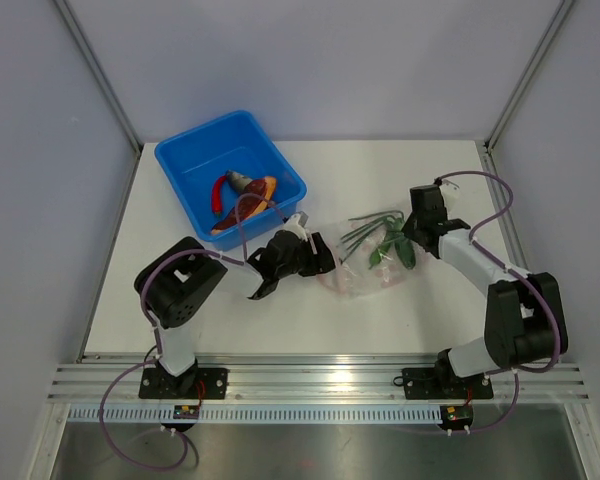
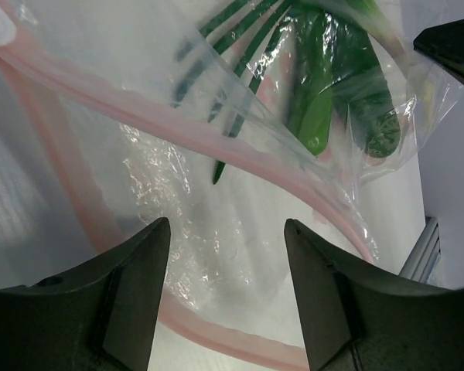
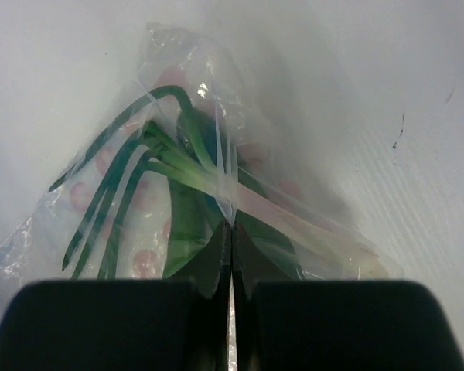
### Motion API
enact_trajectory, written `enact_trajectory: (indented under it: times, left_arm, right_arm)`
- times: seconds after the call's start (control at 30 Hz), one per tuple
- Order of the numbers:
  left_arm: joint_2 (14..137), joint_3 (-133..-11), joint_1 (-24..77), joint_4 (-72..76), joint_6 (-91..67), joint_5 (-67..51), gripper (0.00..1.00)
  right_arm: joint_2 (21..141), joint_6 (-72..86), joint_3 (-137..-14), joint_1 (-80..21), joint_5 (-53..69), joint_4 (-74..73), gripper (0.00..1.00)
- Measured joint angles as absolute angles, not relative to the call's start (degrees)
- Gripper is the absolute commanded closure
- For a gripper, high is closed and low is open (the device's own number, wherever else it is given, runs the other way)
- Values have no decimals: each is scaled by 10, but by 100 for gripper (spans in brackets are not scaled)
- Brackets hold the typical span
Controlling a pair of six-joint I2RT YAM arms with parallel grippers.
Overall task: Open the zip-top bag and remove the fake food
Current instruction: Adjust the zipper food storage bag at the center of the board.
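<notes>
The clear zip-top bag (image 1: 365,268) lies on the table between my grippers, its pink zip strip (image 2: 240,158) showing in the left wrist view. Green toy leaves and green onion stalks (image 1: 385,240) lie inside it at its right end; they also show in the left wrist view (image 2: 325,85) and the right wrist view (image 3: 151,185). My left gripper (image 1: 315,255) is open at the bag's left end, its jaws over the plastic (image 2: 224,255). My right gripper (image 1: 412,235) is shut on a fold of the bag's plastic (image 3: 230,212) over the greens.
A blue plastic tub (image 1: 185,160) stands at the back left. It holds a red chili (image 1: 218,193), a grey-brown fish (image 1: 242,181) and orange and yellow pieces (image 1: 248,200). The table's front rail (image 1: 310,375) runs along the near edge.
</notes>
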State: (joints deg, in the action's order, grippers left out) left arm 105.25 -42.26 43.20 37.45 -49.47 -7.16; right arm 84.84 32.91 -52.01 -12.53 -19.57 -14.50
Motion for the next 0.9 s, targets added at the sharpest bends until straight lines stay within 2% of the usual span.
enact_trajectory:
  times: [0.5,0.9]
  left_arm:
    - [1124,-461,432,434,-528,-139,36]
    - [1153,-487,433,455,-546,-164,36]
  right_arm:
    - [675,336,-452,-125,-113,-116,100]
    - [743,344,-454,-125,-60,-114,100]
